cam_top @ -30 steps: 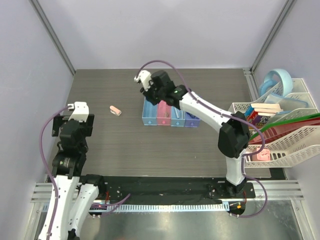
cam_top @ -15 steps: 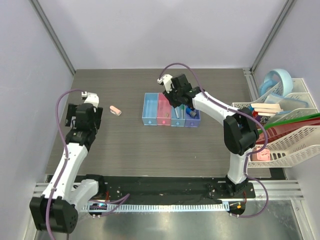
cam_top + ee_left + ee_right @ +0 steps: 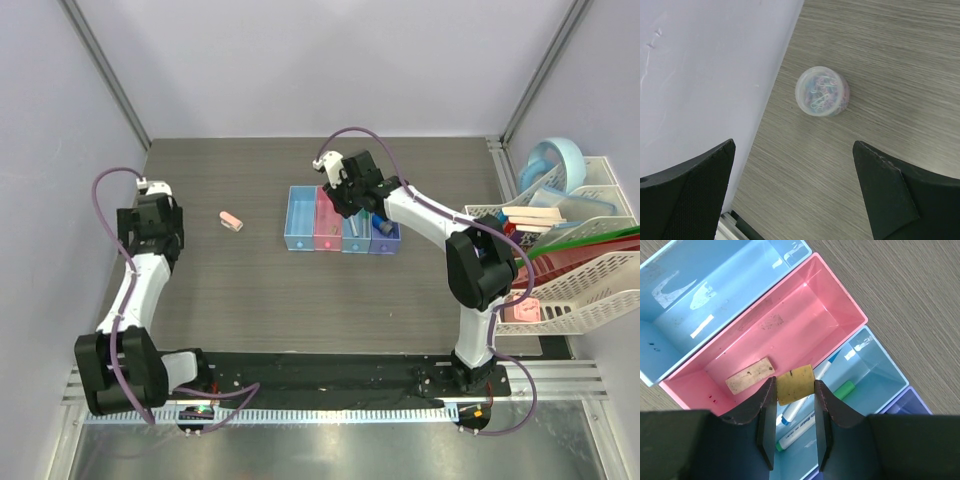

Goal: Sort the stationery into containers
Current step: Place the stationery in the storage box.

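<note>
Left claw (image 3: 792, 150) spread wide and empty over a clear round tub (image 3: 822, 91) of coloured clips by the wall (image 3: 700, 75). Farther off, right claw (image 3: 795, 395) pinches a tan block (image 3: 795, 384) above the edge of the pink bin (image 3: 840, 300), another tan piece (image 3: 750, 375) inside; pen (image 3: 800, 427) print unreadable.

My fingers (image 3: 766, 415) are black, the block (image 3: 795, 384) in them tan; pink bin (image 3: 790, 322), 2 light-blue bins (image 3: 705, 287), grey wood-grain table (image 3: 905, 290).
</note>
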Controlling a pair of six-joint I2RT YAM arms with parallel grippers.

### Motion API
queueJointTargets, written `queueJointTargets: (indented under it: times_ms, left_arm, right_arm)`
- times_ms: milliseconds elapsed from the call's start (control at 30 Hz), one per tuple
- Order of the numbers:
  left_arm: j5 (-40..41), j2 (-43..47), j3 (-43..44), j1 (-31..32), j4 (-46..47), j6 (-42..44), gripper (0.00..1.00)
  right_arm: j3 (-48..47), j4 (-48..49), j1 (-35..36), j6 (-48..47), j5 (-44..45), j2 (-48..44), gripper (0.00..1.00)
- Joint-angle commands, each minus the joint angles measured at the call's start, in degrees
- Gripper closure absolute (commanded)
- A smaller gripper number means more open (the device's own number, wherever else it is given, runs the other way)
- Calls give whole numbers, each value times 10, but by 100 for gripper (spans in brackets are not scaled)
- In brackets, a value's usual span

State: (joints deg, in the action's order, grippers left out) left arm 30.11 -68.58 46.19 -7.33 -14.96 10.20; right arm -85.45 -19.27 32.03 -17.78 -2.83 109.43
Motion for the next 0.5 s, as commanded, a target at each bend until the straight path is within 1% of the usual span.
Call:
queueJointTargets:
  times_ms: [0, 233, 300, 333, 367, 433, 467]
  left_arm:
    - [-5, -33, 31, -40, 33, -35, 0]
    - [-15, -75, 40, -73, 38, -48, 0]
    - [-16, -88, 45, -78, 39, -49, 0]
    - [-17, -92, 47, -81, 39, -50, 0]
    - [-20, -95, 49, -83, 41, -50, 0]
    - [-24, -103, 50, -88, 47, -47, 0]
    - [-25, -104, 50, -89, 52, -47, 0]
  right_arm:
    - [-24, 27, 1, 7, -23, -4, 85]
    - [-32, 34, 3, 20, -38, 21, 83]
    - [-36, 35, 4, 20, -40, 27, 79]
    - [-37, 36, 4, 20, -41, 32, 77]
    - [-38, 36, 6, 20, -43, 33, 70]
    - [-38, 35, 7, 20, -46, 34, 62]
    - [-37, 35, 7, 20, -48, 34, 55]
